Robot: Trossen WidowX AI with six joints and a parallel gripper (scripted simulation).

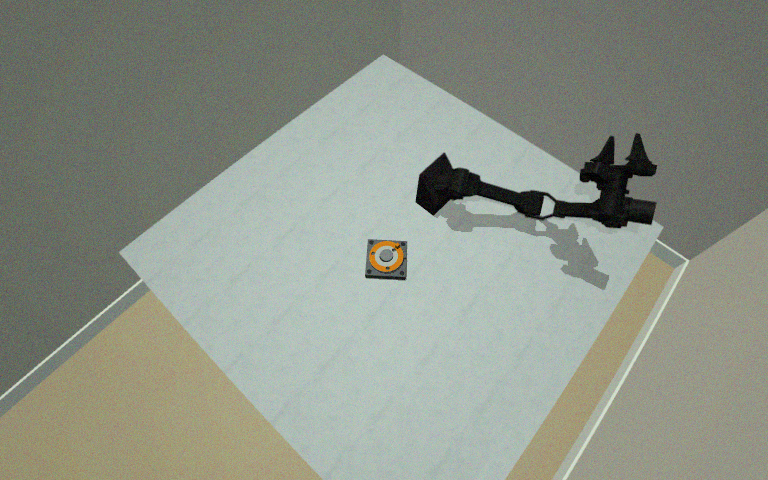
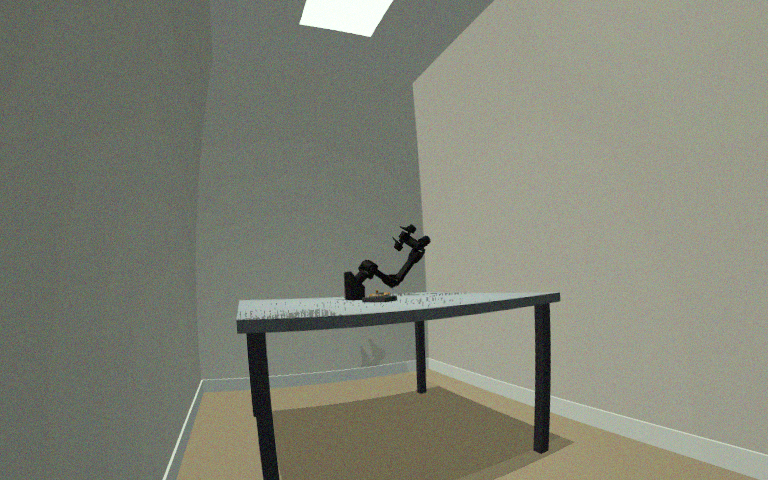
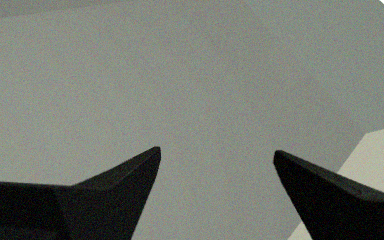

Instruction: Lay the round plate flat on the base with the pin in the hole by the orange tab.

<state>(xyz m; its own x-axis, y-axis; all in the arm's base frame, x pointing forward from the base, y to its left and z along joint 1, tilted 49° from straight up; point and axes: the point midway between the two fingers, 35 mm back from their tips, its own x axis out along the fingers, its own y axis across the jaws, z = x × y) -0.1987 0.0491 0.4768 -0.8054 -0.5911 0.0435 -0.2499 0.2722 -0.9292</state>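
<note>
The round plate (image 1: 373, 261) (image 2: 379, 293), an orange ring with a pale inner ring, sits around the grey post (image 1: 386, 255) on the square dark grey base (image 1: 385, 275) (image 2: 379, 299). Its orange tab (image 1: 397, 246) points to the upper right in the top view, near a base corner. The pin and any tilt of the plate are too small to make out. My gripper (image 1: 624, 136) (image 2: 397, 233) (image 3: 216, 154) is open and empty, raised high above the table and far from the plate. The wrist view shows neither plate nor base.
The arm's mount (image 1: 434, 185) (image 2: 353, 285) stands on the pale table (image 1: 317, 356) (image 2: 299, 309), up and right of the base in the top view. The arm stretches right toward the table's right corner, casting a shadow on the table. Walls stand beyond the table's edges.
</note>
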